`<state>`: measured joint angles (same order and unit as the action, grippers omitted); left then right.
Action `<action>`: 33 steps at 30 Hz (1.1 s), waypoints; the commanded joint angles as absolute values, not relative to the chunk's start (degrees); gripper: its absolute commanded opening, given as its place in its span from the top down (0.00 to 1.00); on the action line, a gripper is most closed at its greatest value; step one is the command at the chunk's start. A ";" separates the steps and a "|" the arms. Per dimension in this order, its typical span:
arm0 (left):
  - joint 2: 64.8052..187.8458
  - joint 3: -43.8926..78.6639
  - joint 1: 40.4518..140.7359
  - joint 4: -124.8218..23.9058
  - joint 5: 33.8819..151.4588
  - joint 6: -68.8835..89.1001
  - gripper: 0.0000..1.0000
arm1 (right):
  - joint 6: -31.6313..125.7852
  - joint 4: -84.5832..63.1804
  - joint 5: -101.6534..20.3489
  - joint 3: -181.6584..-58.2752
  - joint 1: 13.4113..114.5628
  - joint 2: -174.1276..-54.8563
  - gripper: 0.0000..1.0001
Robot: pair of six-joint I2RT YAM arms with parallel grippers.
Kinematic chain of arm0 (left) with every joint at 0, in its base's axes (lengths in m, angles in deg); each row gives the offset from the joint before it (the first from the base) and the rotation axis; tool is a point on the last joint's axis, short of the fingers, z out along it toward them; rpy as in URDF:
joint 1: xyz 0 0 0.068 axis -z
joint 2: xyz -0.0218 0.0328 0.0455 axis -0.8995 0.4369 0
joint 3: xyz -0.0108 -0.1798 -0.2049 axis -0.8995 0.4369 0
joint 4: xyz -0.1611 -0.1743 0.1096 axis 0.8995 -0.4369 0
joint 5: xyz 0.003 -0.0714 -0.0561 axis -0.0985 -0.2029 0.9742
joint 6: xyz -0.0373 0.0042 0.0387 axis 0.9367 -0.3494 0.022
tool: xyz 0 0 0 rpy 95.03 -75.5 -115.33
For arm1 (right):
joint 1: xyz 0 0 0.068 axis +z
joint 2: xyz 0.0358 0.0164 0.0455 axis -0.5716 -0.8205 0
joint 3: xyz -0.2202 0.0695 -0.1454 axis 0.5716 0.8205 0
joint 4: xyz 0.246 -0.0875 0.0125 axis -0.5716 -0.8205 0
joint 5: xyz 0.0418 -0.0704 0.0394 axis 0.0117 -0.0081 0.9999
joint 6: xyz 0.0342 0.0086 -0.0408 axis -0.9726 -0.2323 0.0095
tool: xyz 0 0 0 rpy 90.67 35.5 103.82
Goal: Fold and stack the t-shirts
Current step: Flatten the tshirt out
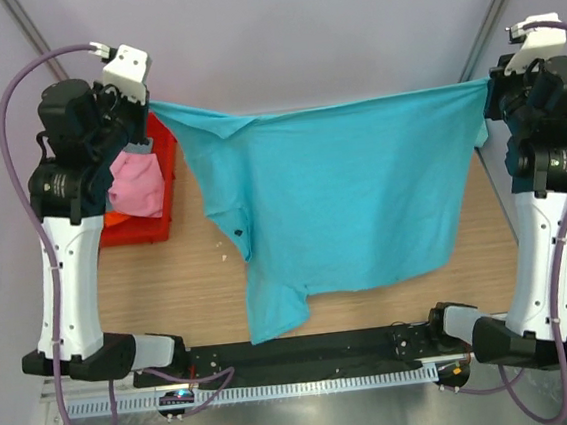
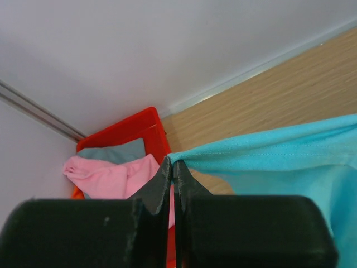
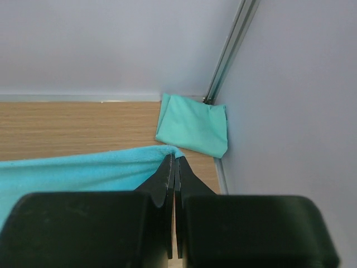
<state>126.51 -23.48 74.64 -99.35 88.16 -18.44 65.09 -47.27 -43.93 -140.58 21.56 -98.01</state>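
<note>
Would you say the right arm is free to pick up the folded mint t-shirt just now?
Probably not yet: the right hand is shut on a corner of the turquoise t-shirt, stretched across to the left hand. Otherwise nothing stands between it and the mint t-shirt.

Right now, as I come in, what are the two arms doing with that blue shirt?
Both arms hold the turquoise t-shirt stretched between them over the table. The left tool is shut on one end of its far edge, the right tool on the other. A pink shirt lies in the red crate at the left, and a mint-teal shirt lies folded in the far right corner.
</note>
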 commanded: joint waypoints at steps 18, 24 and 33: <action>112.80 -33.04 74.47 -101.60 87.13 -13.16 1.00 | 64.44 -52.02 -42.93 -146.80 21.33 -82.55 0.99; 114.54 -40.34 74.55 -102.84 86.52 -14.47 1.00 | 65.75 -54.49 -44.34 -153.84 21.33 -83.33 0.99; 118.77 -34.13 74.47 -100.03 86.61 -16.93 1.00 | 66.55 -49.24 -43.73 -144.02 21.41 -84.91 0.99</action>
<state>115.58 -39.57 74.62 -102.21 88.00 -14.62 65.75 -52.91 -42.40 -149.72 21.58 -82.40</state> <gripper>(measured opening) 0.005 0.026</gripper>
